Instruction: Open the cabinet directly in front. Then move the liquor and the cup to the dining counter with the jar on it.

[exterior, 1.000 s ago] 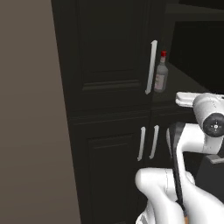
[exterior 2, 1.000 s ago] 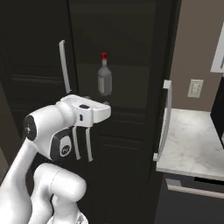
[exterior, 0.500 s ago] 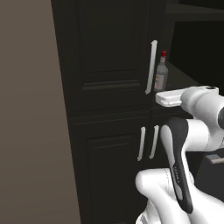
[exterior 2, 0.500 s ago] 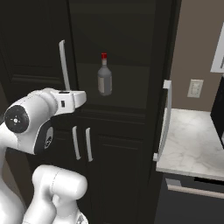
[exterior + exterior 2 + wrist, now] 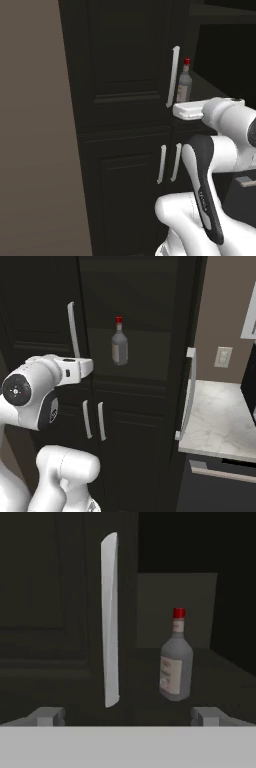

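Note:
The tall near-black cabinet stands right ahead. Its left door is closed, with a long pale bar handle. Its right door hangs swung open, seen edge-on. On the dark shelf inside stands the liquor, a clear greyish bottle with a pale label and red cap, upright, also visible as the bottle. My gripper is open and empty, level with the shelf and short of it, facing the handle and the bottle. The cup, the dining counter and the jar are out of view.
Shorter dark doors with paired pale handles sit below the shelf. A marble-topped counter lies to the right beyond the open door. A plain brown wall borders the cabinet on the left. My own white arm fills the near foreground.
The hand has risen slightly and swung left to face the cabinet's shelf opening. The jaws have stayed wide. The bottle has not moved.

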You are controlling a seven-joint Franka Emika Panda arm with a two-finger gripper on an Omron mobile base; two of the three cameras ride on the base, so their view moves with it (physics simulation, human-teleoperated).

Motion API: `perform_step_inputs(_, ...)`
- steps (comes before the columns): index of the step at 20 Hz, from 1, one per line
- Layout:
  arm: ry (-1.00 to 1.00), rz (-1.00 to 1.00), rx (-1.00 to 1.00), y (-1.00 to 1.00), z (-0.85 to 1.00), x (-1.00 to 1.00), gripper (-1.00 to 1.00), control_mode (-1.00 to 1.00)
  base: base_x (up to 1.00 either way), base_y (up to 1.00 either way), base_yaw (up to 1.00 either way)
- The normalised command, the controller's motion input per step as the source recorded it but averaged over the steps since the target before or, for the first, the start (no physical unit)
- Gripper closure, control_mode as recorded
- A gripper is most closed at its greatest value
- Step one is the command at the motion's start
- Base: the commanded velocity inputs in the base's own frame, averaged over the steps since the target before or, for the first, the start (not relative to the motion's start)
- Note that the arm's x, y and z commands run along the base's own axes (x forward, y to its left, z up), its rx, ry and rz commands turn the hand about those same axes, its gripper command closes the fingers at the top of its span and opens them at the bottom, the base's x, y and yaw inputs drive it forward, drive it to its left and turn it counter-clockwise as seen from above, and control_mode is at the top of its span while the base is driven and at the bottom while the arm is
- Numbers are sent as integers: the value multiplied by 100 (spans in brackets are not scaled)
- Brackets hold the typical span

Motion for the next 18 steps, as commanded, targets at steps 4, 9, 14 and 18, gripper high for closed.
perform_step_inputs(4,-10,0,0,4,18,12,-100,-100,0,0,0)
perform_step_inputs(9,-9,0,0,25,49,0,-100,-100,0,0,0)
perform_step_inputs(14,3,0,-1,25,38,20,-100,-100,0,0,0)
perform_step_inputs(18,17,0,0,0,1,49,-100,-100,0,0,0)
